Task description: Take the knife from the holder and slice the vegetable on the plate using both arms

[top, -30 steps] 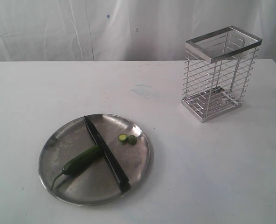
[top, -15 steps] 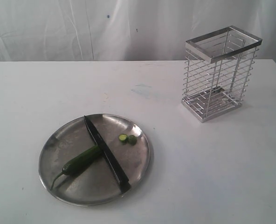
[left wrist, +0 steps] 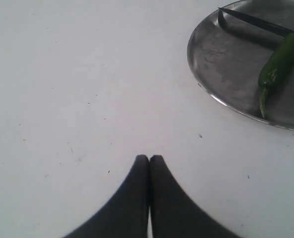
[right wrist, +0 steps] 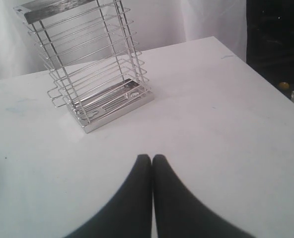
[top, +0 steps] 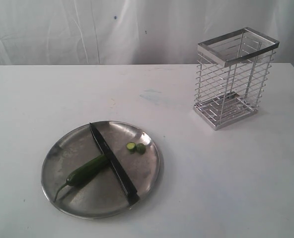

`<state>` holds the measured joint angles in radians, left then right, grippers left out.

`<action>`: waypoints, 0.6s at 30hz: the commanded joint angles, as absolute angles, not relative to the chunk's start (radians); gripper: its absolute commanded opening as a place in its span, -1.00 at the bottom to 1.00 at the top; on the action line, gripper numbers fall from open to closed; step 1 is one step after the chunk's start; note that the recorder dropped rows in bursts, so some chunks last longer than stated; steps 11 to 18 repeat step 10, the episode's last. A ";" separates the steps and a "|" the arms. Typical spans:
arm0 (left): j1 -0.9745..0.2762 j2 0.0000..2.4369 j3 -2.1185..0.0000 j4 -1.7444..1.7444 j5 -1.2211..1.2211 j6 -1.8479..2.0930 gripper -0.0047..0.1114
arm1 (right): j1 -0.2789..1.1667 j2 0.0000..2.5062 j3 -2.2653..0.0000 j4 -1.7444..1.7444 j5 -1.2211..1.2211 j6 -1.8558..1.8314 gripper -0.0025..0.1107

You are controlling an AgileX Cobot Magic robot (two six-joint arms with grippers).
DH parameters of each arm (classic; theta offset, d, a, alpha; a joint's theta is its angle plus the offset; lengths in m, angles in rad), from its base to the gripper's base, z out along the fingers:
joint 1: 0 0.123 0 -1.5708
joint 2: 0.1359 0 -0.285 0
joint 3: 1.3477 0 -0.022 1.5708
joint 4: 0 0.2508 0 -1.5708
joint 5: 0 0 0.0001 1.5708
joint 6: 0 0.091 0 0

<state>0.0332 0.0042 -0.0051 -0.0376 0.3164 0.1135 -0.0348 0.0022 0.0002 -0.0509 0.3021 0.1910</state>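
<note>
Exterior view first: the plate [top: 146, 171] sits on the white table [top: 226, 173] toward the near left, and the knife [top: 113, 162] is lying flat across it on a diagonal, tip near the far rim and black handle at the near rim. The vegetable [top: 87, 170] is on the plate too, on the left side of the knife, with its cut end right up against the blade and its thin stem curling toward the near-left rim. Two little round slices [top: 136, 147] lie side by side on the other side of the blade, just beside it. The holder [top: 234, 79] stands upright well apart from the plate, off to the far right of the table, with nothing in it that I can see. From my left wrist view, the left gripper [left wrist: 149, 157] is fully closed, fingertips pressed together and holding nothing, hovering over bare table near the plate's rim. Same deal on the right wrist view: the right gripper [right wrist: 152, 157] is pinched closed on nothing, over bare table with the holder a little way in front of it. As for writing, the holder's base plate has some stamped marks on it, but they're too small for me to read.
</note>
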 commanded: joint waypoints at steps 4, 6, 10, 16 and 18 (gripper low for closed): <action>0.036 0.003 0.000 -0.044 0.315 0.112 -0.92 | -0.030 0.000 0.000 -0.052 0.290 0.194 -0.96; 0.036 0.003 0.000 -0.044 0.315 0.112 -0.92 | -0.030 0.000 0.000 -0.052 0.290 0.194 -0.96; 0.031 0.000 0.000 -0.044 0.310 0.112 -0.92 | -0.030 0.000 0.000 -0.052 0.290 0.194 -0.96; 0.031 0.000 0.000 -0.044 0.310 0.112 -0.92 | -0.030 0.000 0.000 -0.052 0.290 0.194 -0.96; 0.031 0.000 0.000 -0.044 0.310 0.112 -0.92 | -0.030 0.000 0.000 -0.052 0.290 0.194 -0.96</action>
